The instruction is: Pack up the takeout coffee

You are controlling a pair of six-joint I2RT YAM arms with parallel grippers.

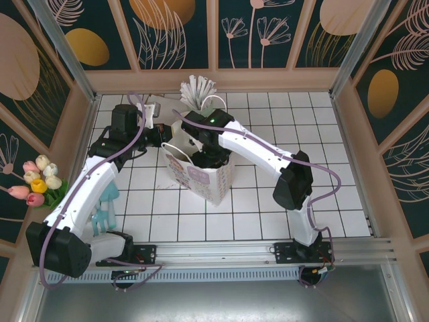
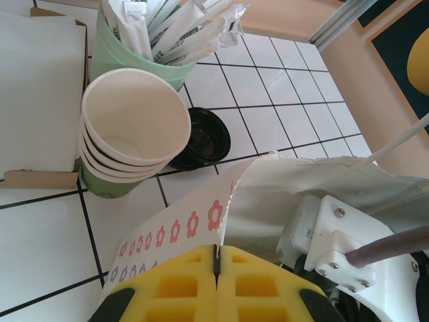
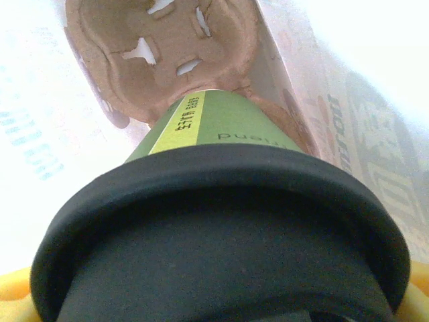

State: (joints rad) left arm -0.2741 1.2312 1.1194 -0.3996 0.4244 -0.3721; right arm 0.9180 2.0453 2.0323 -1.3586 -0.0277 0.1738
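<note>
Spanning the space under both arms, the white-tiled tabletop (image 1: 268, 201) carries a white paper bag (image 1: 201, 181) standing upright between the two tools. The left tool (image 2: 216, 261) is pressed together on the bag's upper edge, a flower-printed flap of paper caught in the seam between its yellow fingers (image 2: 174, 288). The bag mouth gapes open just to that tool's right. The right tool (image 3: 214, 295) is reached down into that mouth. Its jaws stand wide, clamped on the takeout coffee (image 3: 221, 127), with yellow pads (image 3: 415, 295) showing on either side of the cup's dark lid (image 3: 221, 235). The cup hangs lid-up directly below this tool, inside the bag. Beyond the cup's base, on the bag floor, lies a brown pulp carrier (image 3: 161, 33). The base meets the carrier's nearer hole; cannot tell whether it is seated. Ahead of the left tool and outside the bag, a stack of paper cups (image 2: 134, 127) stands on the tabletop. A pale green holder of wrapped straws (image 2: 134, 47) stands just behind it. A loose black lid (image 2: 204, 137) lies beside the stack.
</note>
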